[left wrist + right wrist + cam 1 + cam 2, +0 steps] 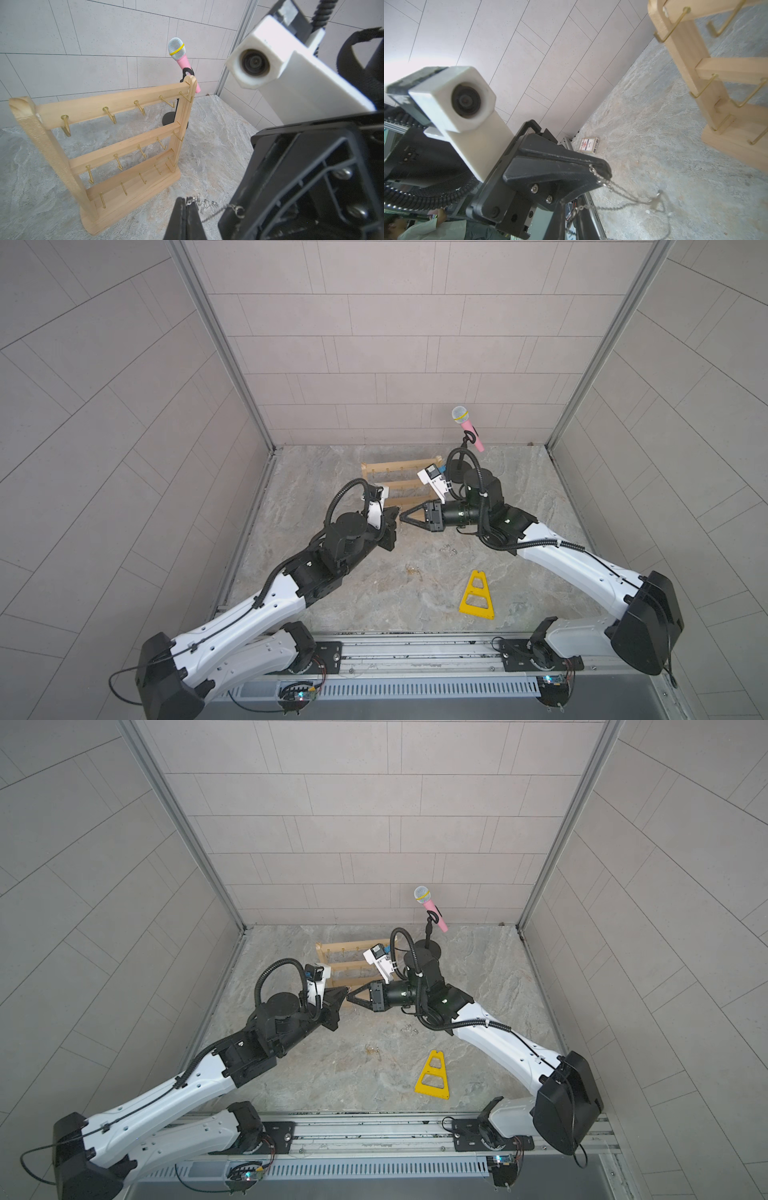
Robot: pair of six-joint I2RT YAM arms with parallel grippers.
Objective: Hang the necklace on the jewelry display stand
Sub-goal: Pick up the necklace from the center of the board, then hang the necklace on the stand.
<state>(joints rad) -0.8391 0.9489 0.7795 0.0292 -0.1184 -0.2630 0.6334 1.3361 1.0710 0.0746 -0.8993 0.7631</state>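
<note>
Near jewelry display stand [122, 101] | necklace [207, 205] clamped in left gripper [185, 204]

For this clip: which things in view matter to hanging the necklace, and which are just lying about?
In the job:
- necklace, pinched by the left gripper and the right gripper
- jewelry display stand

Lying about:
- pink microphone
- yellow triangular frame
- small printed box

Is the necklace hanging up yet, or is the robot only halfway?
Not yet. Done: the necklace is picked up. In hand: its chain hangs between the shut left gripper and right gripper, low in front of the jewelry display stand. Left: looping it over a gold hook; every hook looks bare.
</note>
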